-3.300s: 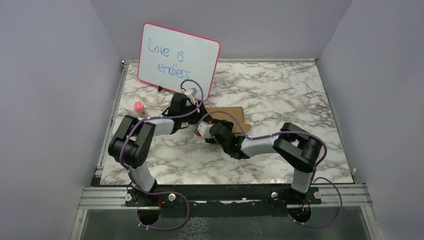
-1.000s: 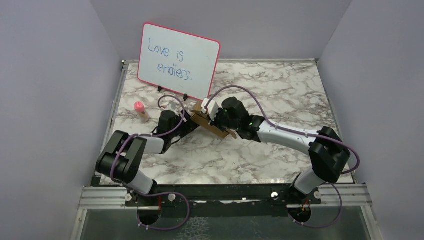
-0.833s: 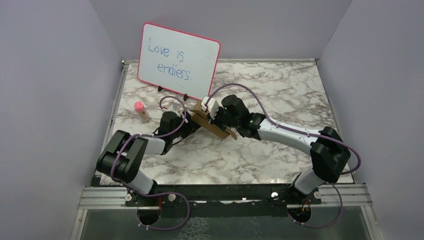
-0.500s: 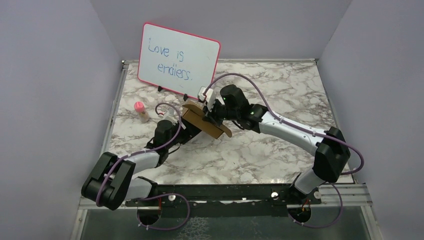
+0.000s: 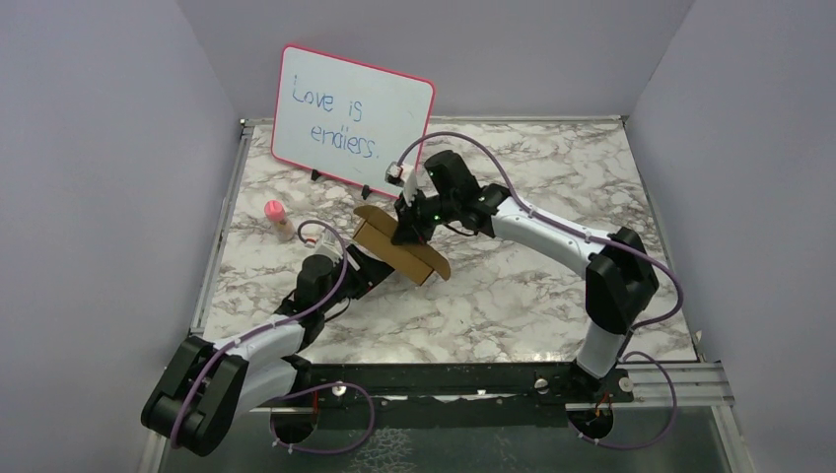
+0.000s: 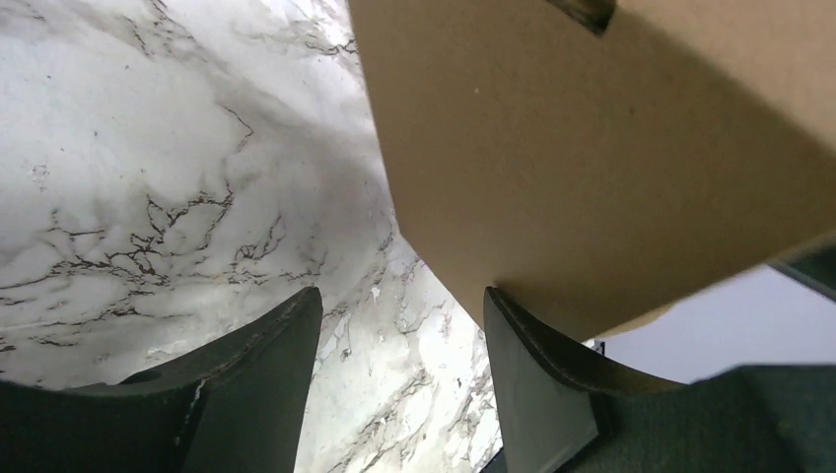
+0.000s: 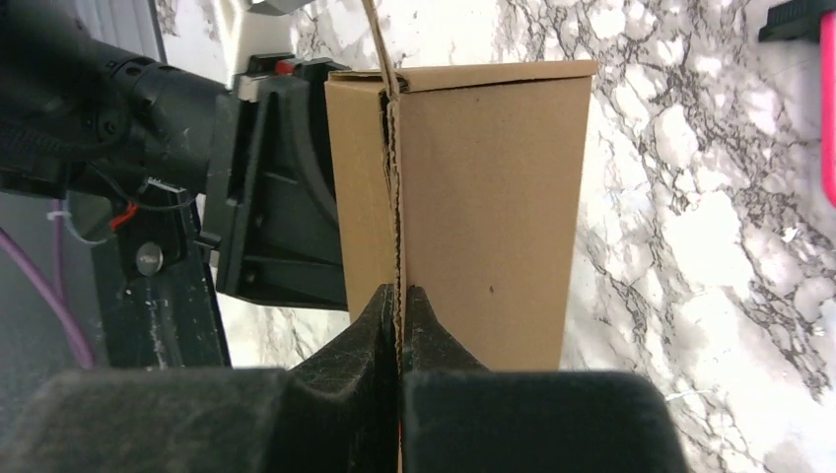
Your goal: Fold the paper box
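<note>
Top view: paper box point(image 5: 399, 246) sits centre frame, brown, partly formed, tilted, with one rounded flap sticking out at its lower right and another at its upper left. Cannot tell how much of it touches the marble worktop point(image 5: 552, 187)

Right tool point(image 5: 407, 232) comes down on the box from the upper right. In the right wrist view its fingers are pressed together on a thin cardboard edge along the box seam point(image 7: 399, 296), with the box wall point(image 7: 473, 197) standing upright beyond them

Left tool point(image 5: 370, 266) reaches in from the lower left, just beside the box's lower-left side. In the left wrist view its fingers are spread apart with only marble between them point(image 6: 402, 293), and the box panel point(image 6: 592, 148) fills the upper right, its edge against the right-hand finger point(image 6: 532, 384)

Pink-framed whiteboard point(image 5: 352, 120) stands upper left behind the box, with a small pink-capped bottle point(image 5: 277, 217) left of centre
</note>
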`<state>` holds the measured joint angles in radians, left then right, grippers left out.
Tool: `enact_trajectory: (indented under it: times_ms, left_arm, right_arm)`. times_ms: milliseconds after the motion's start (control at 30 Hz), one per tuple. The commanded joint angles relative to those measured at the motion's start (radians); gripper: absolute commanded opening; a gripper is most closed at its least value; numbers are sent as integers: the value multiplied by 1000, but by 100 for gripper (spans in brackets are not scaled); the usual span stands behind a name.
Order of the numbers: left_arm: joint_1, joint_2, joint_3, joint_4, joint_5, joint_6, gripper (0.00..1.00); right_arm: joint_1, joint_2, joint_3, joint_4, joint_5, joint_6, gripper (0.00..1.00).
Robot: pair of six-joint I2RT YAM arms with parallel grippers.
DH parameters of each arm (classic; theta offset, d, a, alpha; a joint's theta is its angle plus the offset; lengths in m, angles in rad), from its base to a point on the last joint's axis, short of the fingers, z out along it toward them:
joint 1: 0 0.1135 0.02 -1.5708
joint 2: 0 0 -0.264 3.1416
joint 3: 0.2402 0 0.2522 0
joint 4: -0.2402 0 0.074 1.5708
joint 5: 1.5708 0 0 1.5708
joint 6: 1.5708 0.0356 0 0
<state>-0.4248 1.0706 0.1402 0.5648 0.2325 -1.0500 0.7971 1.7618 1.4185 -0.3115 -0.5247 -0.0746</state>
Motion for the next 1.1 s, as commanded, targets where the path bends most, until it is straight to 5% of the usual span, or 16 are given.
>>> enact_trajectory:
  times_ms: [0, 300, 700, 1067]
  left_arm:
    - [-11, -24, 21, 26, -22, -11, 63]
    - [-12, 46, 66, 13, -24, 11, 63]
    - [-14, 100, 90, 12, -45, 21, 60]
    - [-37, 200, 148, 30, -31, 27, 60]
  right_arm:
    - [-62, 69, 47, -35, -225, 109, 2]
    - [-127, 195, 123, -95, -315, 122, 7]
    - [-128, 213, 238, -225, -137, 49, 35]
    - [-124, 195, 261, -253, -82, 9, 36]
